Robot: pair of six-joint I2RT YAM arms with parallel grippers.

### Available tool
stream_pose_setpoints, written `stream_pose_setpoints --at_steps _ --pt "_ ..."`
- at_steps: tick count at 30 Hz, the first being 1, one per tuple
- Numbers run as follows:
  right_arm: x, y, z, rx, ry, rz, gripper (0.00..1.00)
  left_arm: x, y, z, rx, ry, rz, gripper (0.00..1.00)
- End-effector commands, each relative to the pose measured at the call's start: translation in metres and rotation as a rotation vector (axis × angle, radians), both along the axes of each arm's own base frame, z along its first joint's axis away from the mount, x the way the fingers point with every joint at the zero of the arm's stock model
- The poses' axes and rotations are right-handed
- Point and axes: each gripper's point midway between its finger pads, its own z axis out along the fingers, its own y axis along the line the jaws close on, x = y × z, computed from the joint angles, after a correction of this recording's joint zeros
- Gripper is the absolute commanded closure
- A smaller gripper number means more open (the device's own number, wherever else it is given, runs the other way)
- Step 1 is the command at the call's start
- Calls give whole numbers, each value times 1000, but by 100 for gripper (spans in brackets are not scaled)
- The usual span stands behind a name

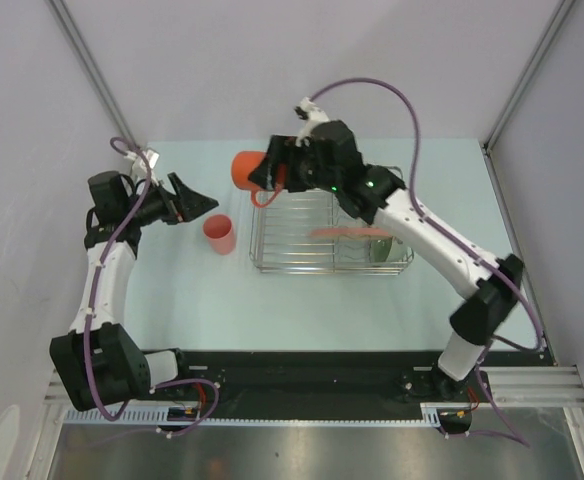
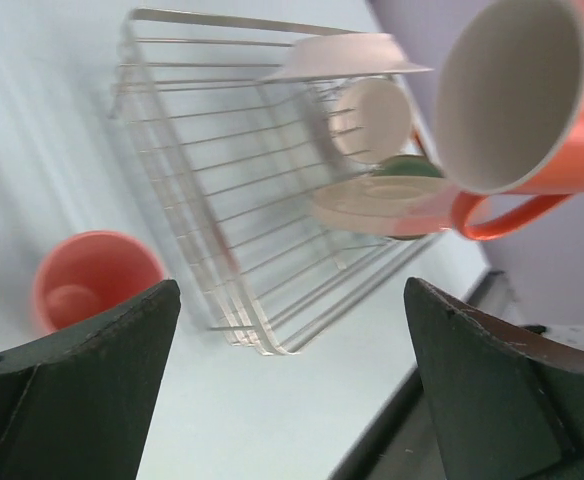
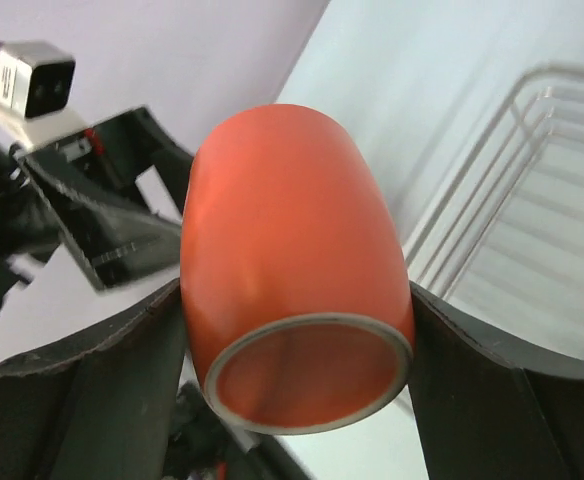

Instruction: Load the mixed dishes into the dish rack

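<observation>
Over the far left corner of the dish rack (image 1: 312, 268), the right claw (image 3: 294, 290) is gripping one orange cup (image 3: 282, 230) across its body. Its fingers are pressing on either side, so the cup is lying on its side in the air, with its mouth turned toward the left arm and its handle hanging below. That sideways hold is probably serving the next step, since a turn of the wrist would tip the mouth down for setting the cup among the tines.

The left claw (image 1: 197, 203) is hanging wide and empty above the table (image 1: 172, 290), left of the rack, and is facing the rack and the held cup. Near it, a second orange cup (image 1: 219, 235) is standing upright on the table beside the rack's left end, apparently waiting its turn.

Toward the rack's right end, a cream-and-pink plate (image 2: 372, 205), a pale green bowl (image 2: 407, 168), a small bowl (image 2: 372, 115) and a white plate (image 2: 347, 58) are sitting crowded together. This is leaving the left half free for the cups.
</observation>
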Motion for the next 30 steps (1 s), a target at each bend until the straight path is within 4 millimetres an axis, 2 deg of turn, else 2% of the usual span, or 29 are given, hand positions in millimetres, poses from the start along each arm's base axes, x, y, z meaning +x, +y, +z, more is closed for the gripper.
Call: stream_pose_setpoints --at_steps 1,2,3,4,5,6,7,17,25,26,30 --pt "28 -5 -28 -412 -88 -125 100 20 31 -10 221 -99 128 3" --pt "32 -4 -33 -476 -107 -170 100 20 33 -13 243 -111 129 3" --pt "39 -1 -72 -606 -70 -162 100 20 34 -17 254 -110 133 4" --pt "46 4 -50 -585 -113 -190 100 21 37 -19 271 -112 147 4" --pt "50 3 -54 -623 -121 -218 100 22 37 -21 277 -116 148 4" --pt "56 6 -78 -697 -103 -217 100 21 38 -24 280 -114 146 4" --pt "61 6 -70 -694 -125 -239 100 21 39 -25 288 -113 152 4" --pt "89 -5 -129 -823 -84 -278 100 25 40 -36 290 -97 149 5" --pt "111 -12 -151 -816 -53 -276 100 23 41 -43 295 -90 147 5" --pt "113 -11 -160 -826 -42 -269 100 23 41 -45 296 -87 150 5" --pt "123 -11 -174 -828 -29 -260 100 24 41 -48 296 -83 150 5"
